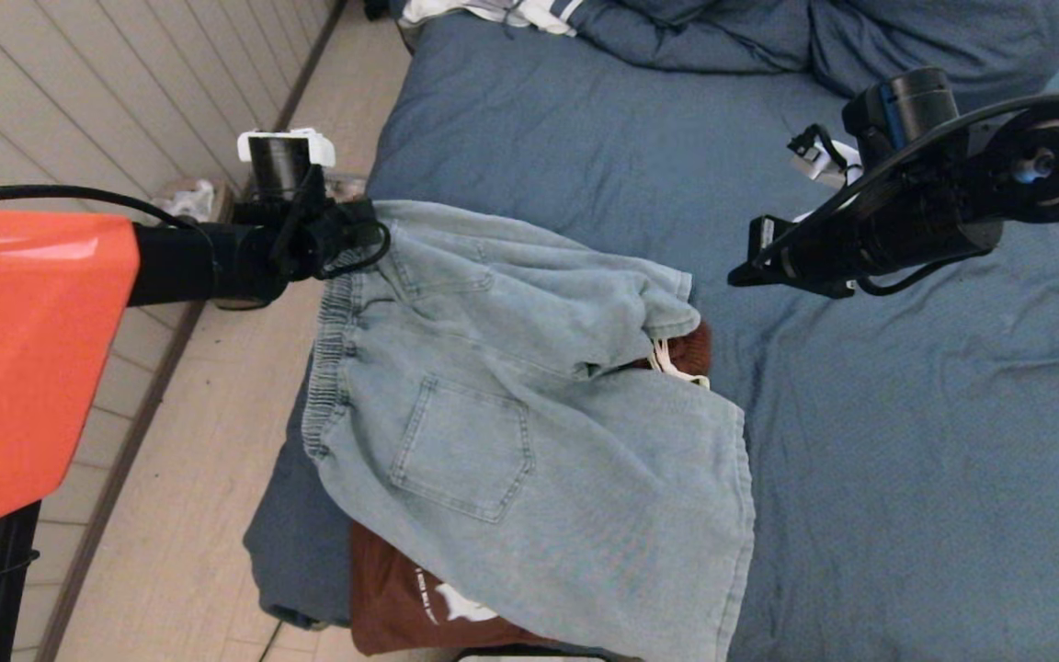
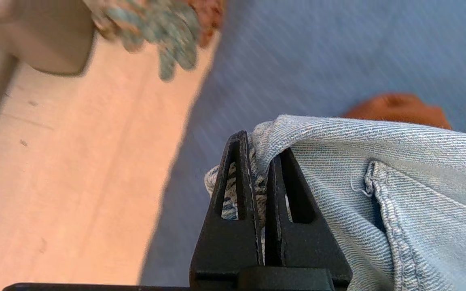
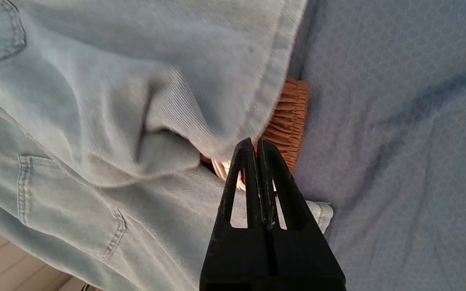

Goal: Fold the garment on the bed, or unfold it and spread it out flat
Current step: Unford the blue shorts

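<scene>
The garment, light-blue denim shorts with a back pocket, lies on the left part of the bed and hangs partly over its edge. My left gripper is shut on the elastic waistband corner, and the denim is pinched between its black fingers. My right gripper hovers over the sheet just right of the shorts. In its wrist view the right gripper is shut with nothing between its jaws, above the hem of the shorts.
A rust-brown garment lies under the shorts, its ribbed waistband showing at the hem. Rumpled blue bedding and white striped clothing sit at the head of the bed. The pale floor runs along the bed's left edge.
</scene>
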Robot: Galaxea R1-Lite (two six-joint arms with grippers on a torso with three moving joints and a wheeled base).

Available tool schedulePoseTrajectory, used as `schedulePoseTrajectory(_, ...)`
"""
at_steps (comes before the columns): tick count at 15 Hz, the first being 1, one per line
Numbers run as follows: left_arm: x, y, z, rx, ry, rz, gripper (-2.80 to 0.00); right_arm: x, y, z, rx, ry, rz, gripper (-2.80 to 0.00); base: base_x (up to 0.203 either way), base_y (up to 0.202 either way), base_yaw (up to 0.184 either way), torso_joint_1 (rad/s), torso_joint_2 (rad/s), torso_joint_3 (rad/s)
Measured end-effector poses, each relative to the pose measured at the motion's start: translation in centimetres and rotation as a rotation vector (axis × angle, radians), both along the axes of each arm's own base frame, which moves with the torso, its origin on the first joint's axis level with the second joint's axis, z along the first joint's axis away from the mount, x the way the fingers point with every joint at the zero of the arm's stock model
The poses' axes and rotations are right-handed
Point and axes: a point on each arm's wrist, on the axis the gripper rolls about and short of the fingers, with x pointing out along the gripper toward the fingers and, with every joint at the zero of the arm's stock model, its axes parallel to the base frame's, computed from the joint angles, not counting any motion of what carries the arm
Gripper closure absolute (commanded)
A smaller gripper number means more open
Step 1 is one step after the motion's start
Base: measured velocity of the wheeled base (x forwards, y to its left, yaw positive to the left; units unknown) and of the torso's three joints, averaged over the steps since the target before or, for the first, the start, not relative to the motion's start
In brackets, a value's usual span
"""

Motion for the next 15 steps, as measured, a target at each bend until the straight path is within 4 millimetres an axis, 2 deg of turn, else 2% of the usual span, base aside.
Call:
schedulePoseTrajectory(4, 0.2, 0.4, 0.0, 0.014, -0.005, 0.026, 0.00, 0.0, 0.0, 0.0, 0.000, 0.002, 0.001, 0.00, 0.000, 0.000, 0.000, 0.000, 0.00, 0.000)
schedulePoseTrajectory(5, 0.2, 0.5, -0.1, 0.016, -0.003, 0.026, -2.80, 0.0, 0.0, 0.0, 0.000, 0.001, 0.001, 0.00, 0.000, 0.000, 0.000, 0.000, 0.00, 0.000)
schedulePoseTrajectory(11, 0.4, 0.6, -0.3, 0.028, 0.002, 0.031, -2.80, 0.0, -0.1, 0.0, 0.000, -0.002, -0.003, 0.00, 0.000, 0.000, 0.000, 0.000, 0.00, 0.000)
schedulePoseTrajectory(15, -0.5, 0.6, 0.9, 0.027, -0.011, 0.070, -2.80, 0.0, -0.1, 0.0, -0.001, -0.002, -0.003, 0.00, 0.000, 0.000, 0.000, 0.000, 0.00, 0.000)
